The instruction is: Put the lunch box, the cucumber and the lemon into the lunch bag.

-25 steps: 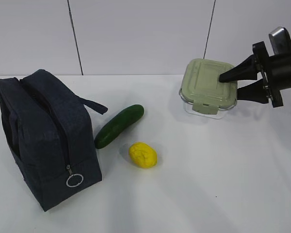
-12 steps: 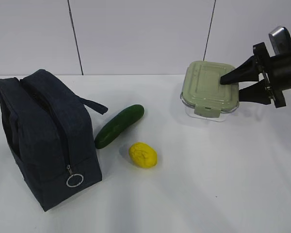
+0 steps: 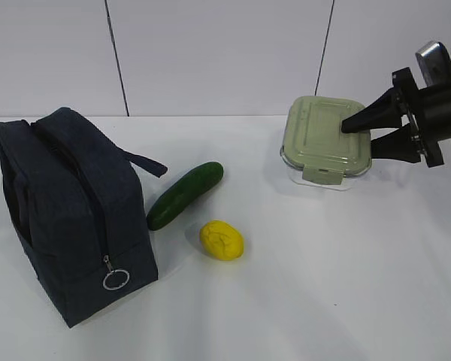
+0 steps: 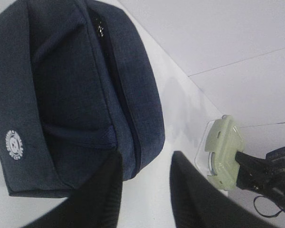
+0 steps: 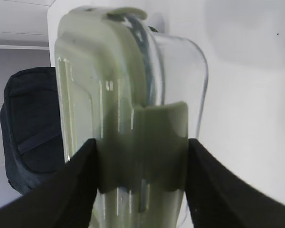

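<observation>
Lunch box: while it hangs tilted above the white tabletop [image 3: 323, 286] at the right rear, the flat clear rectangular lunch box with the pale green clip lid [image 3: 325, 141] sits clamped in the right pincer [image 3: 361, 134], 1 finger on the lid and 1 under the base.
Handling, box: rigid and smooth, so I'd expect it to slip if the squeeze eases; looks empty, probably light; the wrist view shows the fingers straddling a side clip, a fair hold across the thin dimension.
Left pincer: left pincer [image 4: 145, 178] is off to the left of the boxy dark navy fabric lunch bag [image 3: 68, 218], fingers partly apart, holding nothing.
Bag: stands at the left of the tabletop, soft-sided, likely to sag or slide when pushed; the zipper with its metal ring pull [image 3: 115, 280] runs up the near end, and whether the top gapes wide enough I cannot tell.
Cucumber: long dark green curved cucumber [image 3: 185, 195] lies just right of the bag; firm, waxy, best pinched mid-length across its width.
Lemon: small bumpy bright yellow lemon [image 3: 222, 240] sits near the cucumber's front end, apart from it; firm, rolls easily, take it across the short axis.
</observation>
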Tool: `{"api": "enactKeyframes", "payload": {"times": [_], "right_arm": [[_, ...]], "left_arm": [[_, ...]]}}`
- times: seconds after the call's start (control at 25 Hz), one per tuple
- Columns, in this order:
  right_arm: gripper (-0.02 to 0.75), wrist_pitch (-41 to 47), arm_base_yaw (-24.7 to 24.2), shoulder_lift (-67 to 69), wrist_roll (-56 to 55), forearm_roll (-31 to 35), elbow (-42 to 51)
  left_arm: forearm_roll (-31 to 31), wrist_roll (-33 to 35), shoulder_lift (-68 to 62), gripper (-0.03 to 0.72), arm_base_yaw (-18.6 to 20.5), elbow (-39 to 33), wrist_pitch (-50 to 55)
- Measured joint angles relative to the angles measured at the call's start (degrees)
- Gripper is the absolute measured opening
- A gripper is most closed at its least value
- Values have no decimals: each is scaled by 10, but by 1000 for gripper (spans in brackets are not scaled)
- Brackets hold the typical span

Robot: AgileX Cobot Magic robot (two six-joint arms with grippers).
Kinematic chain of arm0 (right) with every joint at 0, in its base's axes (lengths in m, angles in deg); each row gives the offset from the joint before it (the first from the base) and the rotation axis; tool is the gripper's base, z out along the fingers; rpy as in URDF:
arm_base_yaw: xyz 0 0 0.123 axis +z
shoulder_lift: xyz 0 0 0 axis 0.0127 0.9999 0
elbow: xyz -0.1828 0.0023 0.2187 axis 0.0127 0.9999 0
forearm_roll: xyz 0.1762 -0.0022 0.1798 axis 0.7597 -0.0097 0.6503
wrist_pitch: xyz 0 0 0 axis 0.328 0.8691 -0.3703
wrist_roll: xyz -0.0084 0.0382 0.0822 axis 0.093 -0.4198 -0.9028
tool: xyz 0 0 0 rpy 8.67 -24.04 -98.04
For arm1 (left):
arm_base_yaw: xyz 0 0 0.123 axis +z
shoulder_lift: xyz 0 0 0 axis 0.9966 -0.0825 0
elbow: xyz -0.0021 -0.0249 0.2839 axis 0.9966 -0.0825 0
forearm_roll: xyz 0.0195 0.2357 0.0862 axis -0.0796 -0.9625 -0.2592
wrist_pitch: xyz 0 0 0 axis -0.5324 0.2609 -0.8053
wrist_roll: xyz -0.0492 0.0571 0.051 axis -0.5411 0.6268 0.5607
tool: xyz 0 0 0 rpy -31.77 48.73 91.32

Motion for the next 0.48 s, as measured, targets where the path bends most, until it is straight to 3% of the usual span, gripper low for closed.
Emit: {"api": "enactKeyframes", "payload": {"times": [0.12,0.32,0.48], "right_arm": [[406,0,0,0,0,0,0],[406,2,0,0,0,0,0],[406,3,0,0,0,0,0]], "left_arm": [[43,0,-63,302,0,0,-17],[85,1,-154,508,0,0,-38],[113,2,-212,544,0,0,-74]]}}
